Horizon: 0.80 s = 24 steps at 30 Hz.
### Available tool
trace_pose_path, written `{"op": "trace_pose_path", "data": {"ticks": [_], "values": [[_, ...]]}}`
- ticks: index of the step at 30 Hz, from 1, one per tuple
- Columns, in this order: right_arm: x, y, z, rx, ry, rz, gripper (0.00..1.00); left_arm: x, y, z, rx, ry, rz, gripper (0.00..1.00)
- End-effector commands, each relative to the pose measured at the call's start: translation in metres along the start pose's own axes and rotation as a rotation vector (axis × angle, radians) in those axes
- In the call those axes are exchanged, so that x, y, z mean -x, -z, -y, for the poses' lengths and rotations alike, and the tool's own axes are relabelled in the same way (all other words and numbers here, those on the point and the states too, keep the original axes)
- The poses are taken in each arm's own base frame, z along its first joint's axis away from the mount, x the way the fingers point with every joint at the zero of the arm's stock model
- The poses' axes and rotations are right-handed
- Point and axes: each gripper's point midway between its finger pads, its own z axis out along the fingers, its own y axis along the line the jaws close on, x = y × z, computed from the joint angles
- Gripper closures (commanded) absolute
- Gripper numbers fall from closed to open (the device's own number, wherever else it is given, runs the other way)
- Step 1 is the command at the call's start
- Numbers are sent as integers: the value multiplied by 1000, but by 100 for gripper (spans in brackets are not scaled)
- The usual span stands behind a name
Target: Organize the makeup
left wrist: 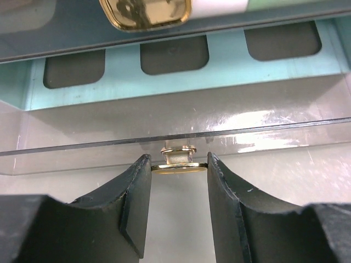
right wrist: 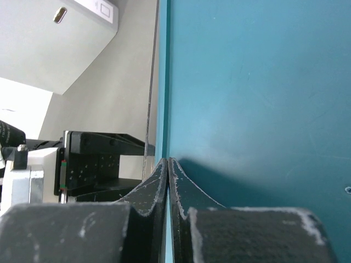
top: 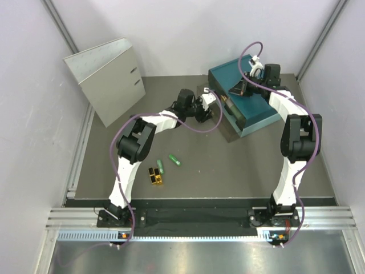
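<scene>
Two green tubes (top: 175,160) (top: 161,166) and a gold-and-black block (top: 155,175) of the makeup lie on the mat in front of the left arm. My left gripper (top: 212,103) is at the clear drawer (top: 227,127), which sticks out of the teal drawer box (top: 259,105). In the left wrist view the left gripper (left wrist: 179,165) is shut on the drawer's small gold knob (left wrist: 178,156). Above the clear drawer a gold-edged piece (left wrist: 145,12) lies in the box's compartment. My right gripper (top: 240,88) rests on the teal box top (right wrist: 263,82); in the right wrist view this gripper (right wrist: 168,162) is shut with nothing in it.
A grey drawer cabinet (top: 108,80) stands at the back left by the wall. White walls close in both sides and the back. The right arm's cable (top: 246,54) loops above the teal box.
</scene>
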Motion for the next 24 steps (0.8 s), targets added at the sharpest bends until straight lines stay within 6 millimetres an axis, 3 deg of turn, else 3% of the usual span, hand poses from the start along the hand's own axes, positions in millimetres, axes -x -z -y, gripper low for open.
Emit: {"op": "trace_pose_path", "data": {"ticks": [1, 14, 20, 24], "values": [[-153, 4, 88, -312, -262, -391, 100, 9, 16, 70, -224, 16, -36, 100], [-155, 1, 89, -309, -269, -400, 100, -28, 54, 88, -201, 39, -156, 100], [-154, 2, 89, -310, -266, -397, 100, -38, 72, 92, -168, 41, -195, 100], [-155, 2, 89, -310, -265, -398, 100, -35, 75, 87, -131, 31, -182, 99]]}}
